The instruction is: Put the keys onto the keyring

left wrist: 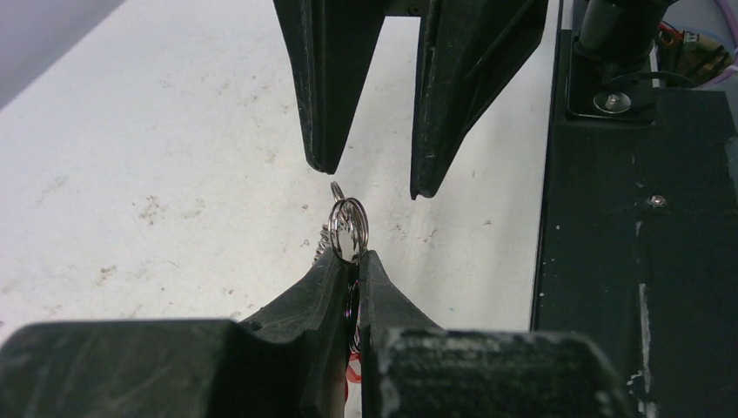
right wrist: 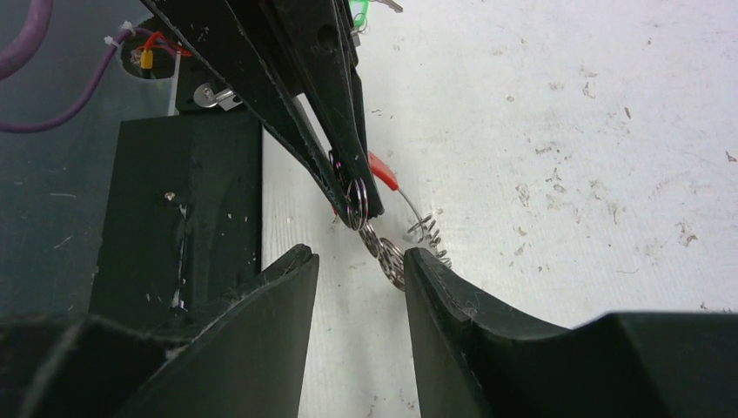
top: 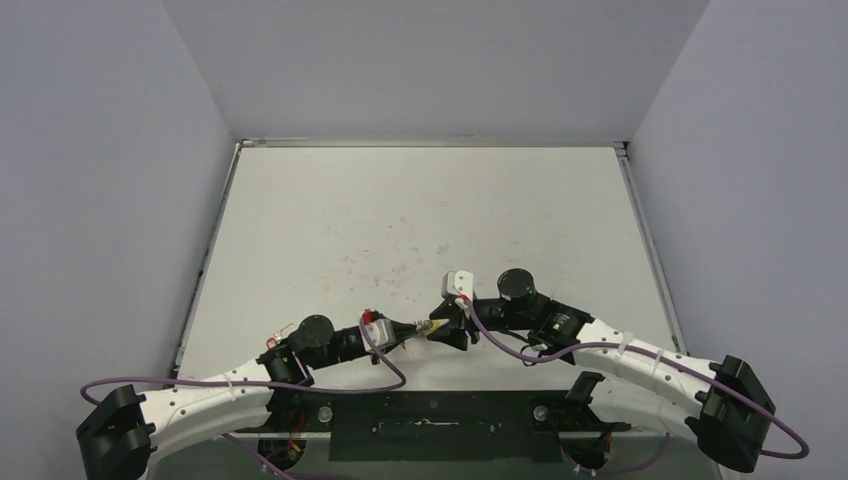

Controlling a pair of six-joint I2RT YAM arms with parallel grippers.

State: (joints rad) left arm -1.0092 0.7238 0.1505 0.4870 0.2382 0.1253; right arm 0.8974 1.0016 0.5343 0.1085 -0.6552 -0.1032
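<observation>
Both arms fold inward with elbows out, grippers meeting nose to nose at centre. Left gripper (top: 413,327) is clamped tight, pinching a small silver ring (left wrist: 350,228) at its tips. Right gripper (top: 441,329) faces it, jaws parted, tips just short of the left tips.

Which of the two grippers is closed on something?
The left gripper: its fingers pinch a small silver ring. The right gripper, facing it, has its fingers apart and grips nothing.
</observation>
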